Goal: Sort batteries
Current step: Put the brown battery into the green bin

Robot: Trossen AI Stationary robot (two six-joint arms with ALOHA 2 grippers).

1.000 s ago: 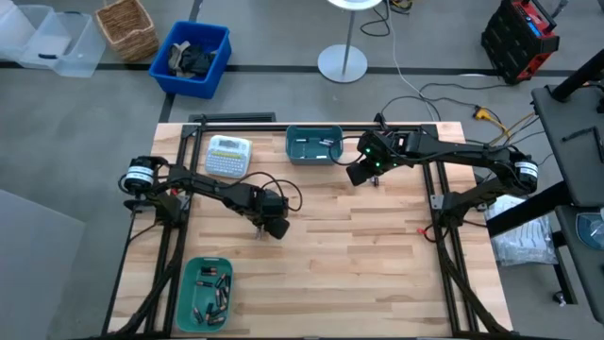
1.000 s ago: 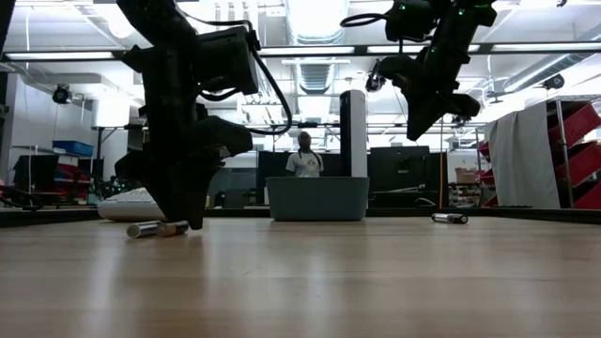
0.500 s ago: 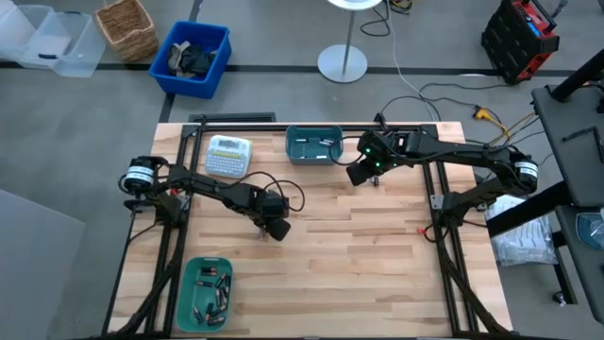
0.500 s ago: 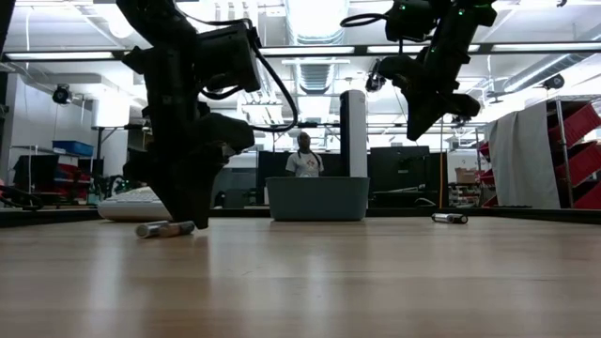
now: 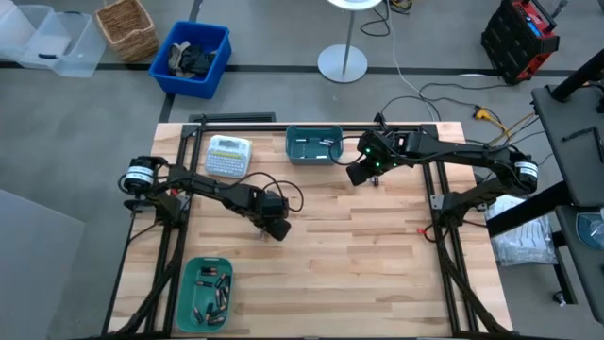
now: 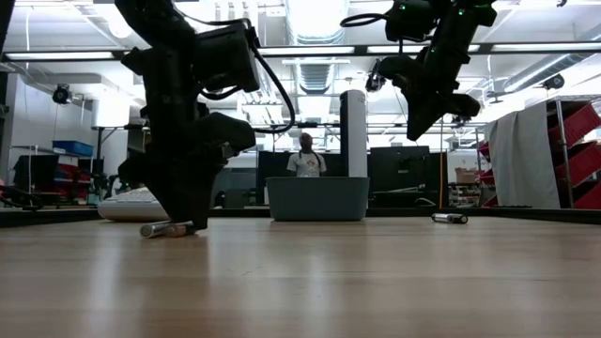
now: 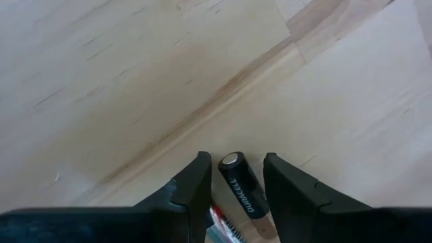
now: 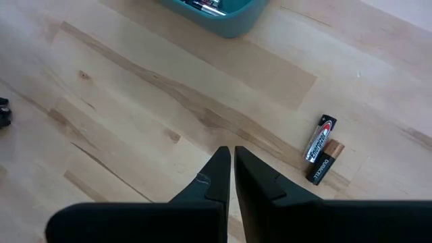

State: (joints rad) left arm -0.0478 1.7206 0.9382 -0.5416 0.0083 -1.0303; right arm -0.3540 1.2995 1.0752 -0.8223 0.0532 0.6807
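Pick-up step: left gripper [image 7: 233,181] low on the surface, jaws spread astride a black battery [image 7: 241,192], closing needed next; right gripper [image 8: 231,169] hovers, jaws pressed together.

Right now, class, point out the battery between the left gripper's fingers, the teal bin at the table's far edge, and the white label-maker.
Battery [image 7: 244,192], left wrist view, on its dark body.
Teal bin [image 5: 314,157], high view, near wall.
Label-maker [image 5: 228,156], high view, keypad face.

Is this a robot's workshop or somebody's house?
Probably a robotics lab or workshop, not a house: two dark robot arms work at a framed pale wooden table, a red tool case sits on the grey floor, and shelving with ceiling strip lights fills the room behind.
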